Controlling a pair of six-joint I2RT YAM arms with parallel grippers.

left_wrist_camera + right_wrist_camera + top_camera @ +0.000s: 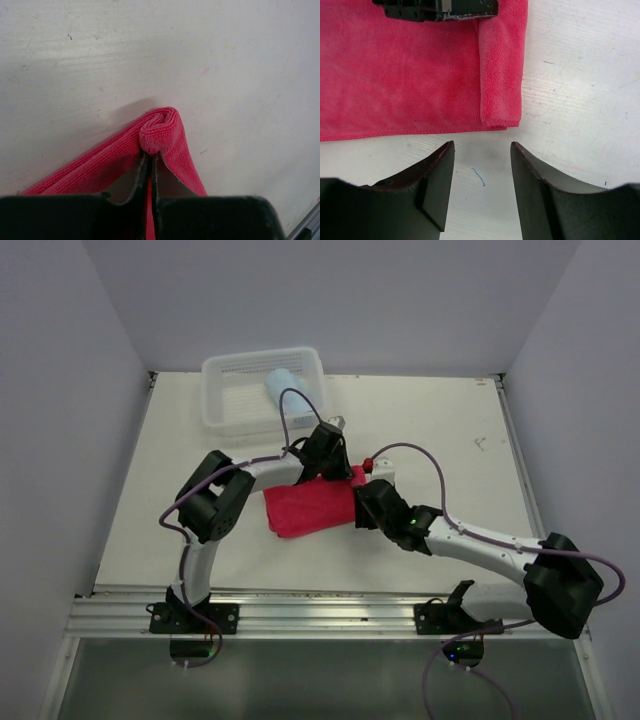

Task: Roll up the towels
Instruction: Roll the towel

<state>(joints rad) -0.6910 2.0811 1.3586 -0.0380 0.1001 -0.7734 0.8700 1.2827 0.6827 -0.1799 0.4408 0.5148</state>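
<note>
The pinkish-red towel (305, 508) is laid before the basket (228, 400), one edge folded over; the light blue towel (283, 390) is kept inside it.

A white table (450, 450) fills the middle of the top view. Its surface is matte and faintly scuffed, with a few small dark marks (482, 443) toward the upper right. Three plain, pale grey-lilac walls close it in: a back wall (330, 300) across the top of the frame, and a left wall (60, 440) and a right wall (600, 380) slanting down the sides. Low in the frame, a silver metal rail (330, 612) with lengthwise grooves runs along the table's near edge. Below it lies a dull grey-green panel (320, 680). The light is soft and even, casting only faint shadows. In the right wrist view, a short blue scribble (479, 176) shows on the tabletop at lower centre.
</note>
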